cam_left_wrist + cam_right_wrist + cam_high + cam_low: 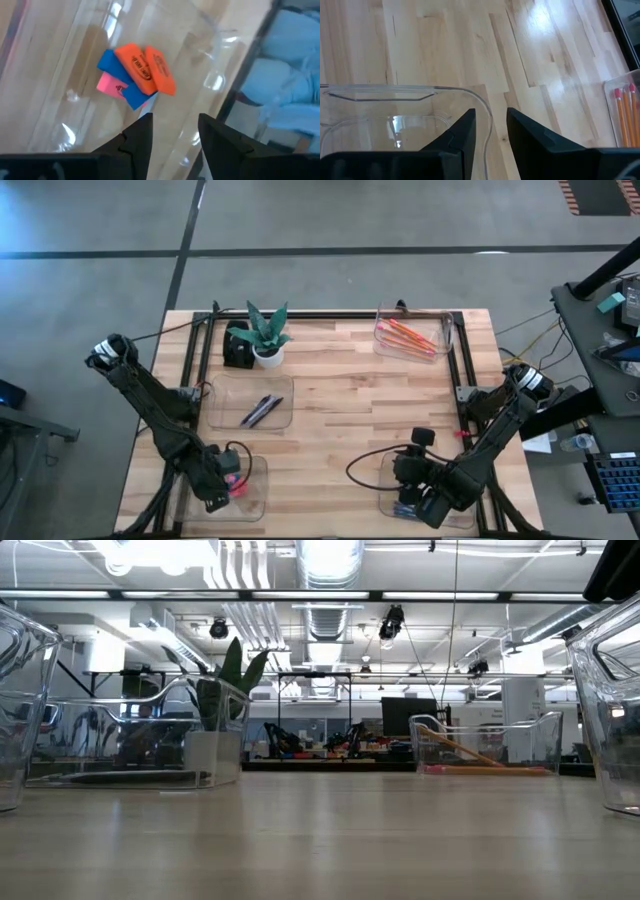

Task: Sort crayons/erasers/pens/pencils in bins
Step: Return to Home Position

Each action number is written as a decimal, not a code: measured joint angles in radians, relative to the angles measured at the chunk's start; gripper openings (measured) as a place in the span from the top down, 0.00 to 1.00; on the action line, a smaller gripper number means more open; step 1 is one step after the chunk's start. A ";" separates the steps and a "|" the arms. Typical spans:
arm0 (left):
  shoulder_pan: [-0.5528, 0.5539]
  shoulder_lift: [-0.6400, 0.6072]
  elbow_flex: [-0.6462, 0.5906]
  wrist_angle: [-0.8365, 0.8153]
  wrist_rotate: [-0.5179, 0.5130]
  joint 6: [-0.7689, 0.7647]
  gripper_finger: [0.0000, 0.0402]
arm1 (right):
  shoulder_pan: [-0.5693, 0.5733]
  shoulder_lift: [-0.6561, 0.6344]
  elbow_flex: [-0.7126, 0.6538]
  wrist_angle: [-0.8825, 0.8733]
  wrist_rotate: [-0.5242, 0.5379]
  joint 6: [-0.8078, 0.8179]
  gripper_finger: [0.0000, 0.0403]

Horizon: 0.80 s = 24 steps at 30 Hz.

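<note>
Several erasers (136, 75), two orange, two blue and one pink, lie heaped on the floor of the near-left clear bin (256, 468). My left gripper (175, 127) hangs open just above them with nothing between its fingers; in the high view it (222, 492) is over that bin's left part. My right gripper (490, 125) stands open over the rim (410, 92) of the near-right bin (388, 480), holding nothing. The orange and red pencils (410, 335) lie in the far-right bin. Two dark pens (260, 411) lie in the middle-left bin.
A potted green plant (265, 335) and a black block (237, 345) stand at the far left. A dark frame (330, 314) runs along the far edge and both sides of the table. Bare wood (340, 410) lies between the bins. Small blue sticks (405, 507) show under my right arm.
</note>
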 joint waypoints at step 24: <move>0.001 -0.400 0.059 0.001 -0.707 0.860 0.64 | -0.068 -0.091 -0.009 -0.287 0.292 0.214 0.82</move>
